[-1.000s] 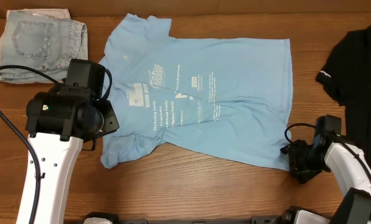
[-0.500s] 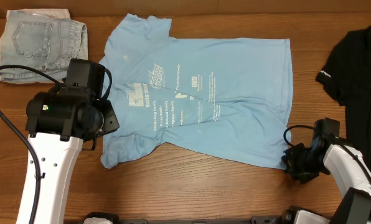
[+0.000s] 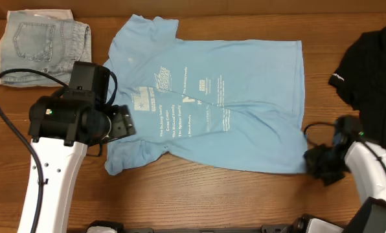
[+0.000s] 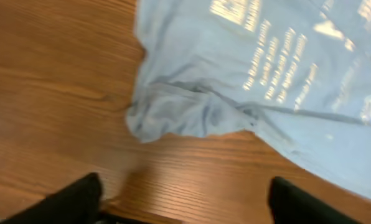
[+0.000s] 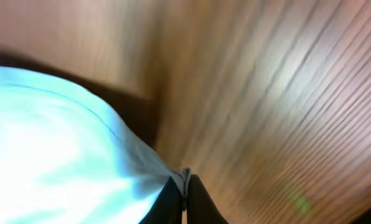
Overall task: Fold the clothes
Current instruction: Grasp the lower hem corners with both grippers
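We see the blue shirt (image 3: 232, 97) spread print-up across the middle of the tabletop (image 3: 199, 200), its collar end to our left and its hem to our right; the lower sleeve (image 4: 173, 115) is bunched and creased near the shirt's left edge. Our left pincer (image 4: 182, 202) hovers just off that sleeve with its fingers (image 4: 79, 196) wide apart; only bare wood shows between them, and they touch no cloth. Our right pincer (image 5: 185, 186) sits at the shirt's lower right corner, its fingers together and clamped on the hem there; the wrist view is blurred, yet the pale edge of the cloth runs straight into the dark tips. The black shirt (image 3: 374, 71) lies rumpled at the far right edge, apart from the blue one; the shorts (image 3: 37, 48) lie in the upper left corner, pocket up, near the blue shirt's upper sleeve but clear of it.
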Controlling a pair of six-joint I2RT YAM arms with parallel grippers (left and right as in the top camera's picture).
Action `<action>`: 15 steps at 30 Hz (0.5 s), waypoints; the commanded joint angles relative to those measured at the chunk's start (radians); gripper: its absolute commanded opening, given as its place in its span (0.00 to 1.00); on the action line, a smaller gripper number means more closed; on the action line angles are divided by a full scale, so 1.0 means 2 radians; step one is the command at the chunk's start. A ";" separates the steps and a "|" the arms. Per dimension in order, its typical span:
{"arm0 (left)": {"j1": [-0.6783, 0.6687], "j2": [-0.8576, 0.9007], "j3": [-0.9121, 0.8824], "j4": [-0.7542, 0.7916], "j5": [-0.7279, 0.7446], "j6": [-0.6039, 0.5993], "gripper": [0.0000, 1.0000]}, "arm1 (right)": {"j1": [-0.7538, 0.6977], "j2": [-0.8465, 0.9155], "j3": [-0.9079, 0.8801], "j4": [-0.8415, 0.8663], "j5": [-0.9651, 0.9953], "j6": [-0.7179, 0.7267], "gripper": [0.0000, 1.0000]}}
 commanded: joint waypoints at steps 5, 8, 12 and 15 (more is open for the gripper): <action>-0.003 0.025 -0.126 0.054 0.138 0.047 0.96 | -0.029 -0.003 0.087 -0.015 0.061 -0.003 0.04; -0.003 0.037 -0.170 0.082 0.143 0.046 0.96 | -0.058 -0.003 0.092 -0.009 0.060 -0.017 0.04; -0.003 0.053 -0.199 0.107 0.144 0.048 0.98 | -0.096 -0.003 0.092 -0.004 0.036 -0.048 0.04; -0.004 0.066 -0.201 0.125 0.146 0.051 0.98 | -0.105 -0.003 0.092 -0.004 0.001 -0.064 0.04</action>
